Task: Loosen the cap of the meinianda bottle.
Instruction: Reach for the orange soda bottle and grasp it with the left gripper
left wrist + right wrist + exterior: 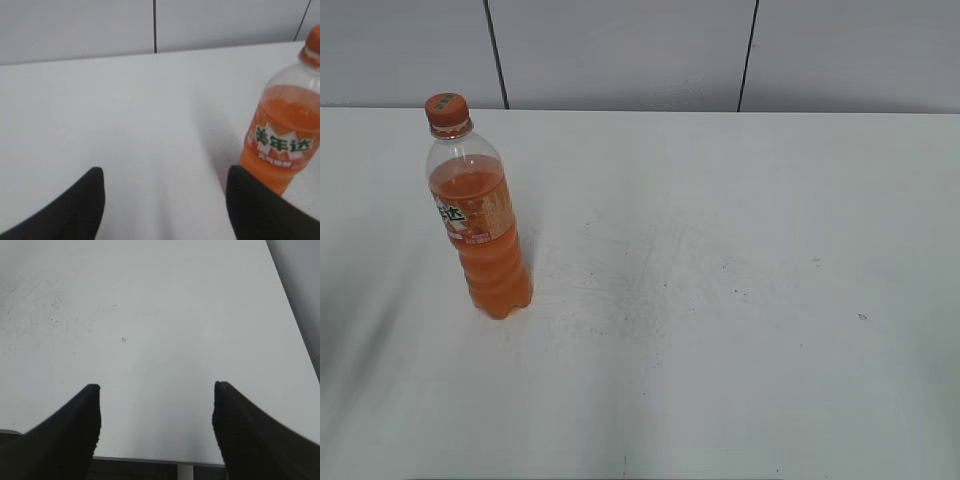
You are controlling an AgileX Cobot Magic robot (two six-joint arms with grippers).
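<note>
**Bottle upright on the table, both grippers spread and holding nothing**

From the exterior camera I see the meinianda bottle (pixel 480 225) standing upright on the white table (pixel 720 300), well toward the left side and about midway between the back wall (pixel 620 50) and the near edge. The cap (pixel 447 112) sits on top of the bottle, orange with a greenish mark on its top face. The soda fills the bottle up to roughly the shoulder, and the label wraps the middle of the body. Neither arm shows in this view.

On my left wrist feed, the left gripper (pixel 165 200) has its jaws spread wide with only bare table between them. The bottle stands just beyond and to the right of the right-hand finger (pixel 260 210), apart from it, with the label facing the camera and the cap cut by the frame corner.

On my right wrist feed, the right gripper (pixel 156 425) is likewise spread wide over bare table, with the bottle out of sight. The table's edge runs just below the fingertips.
</note>
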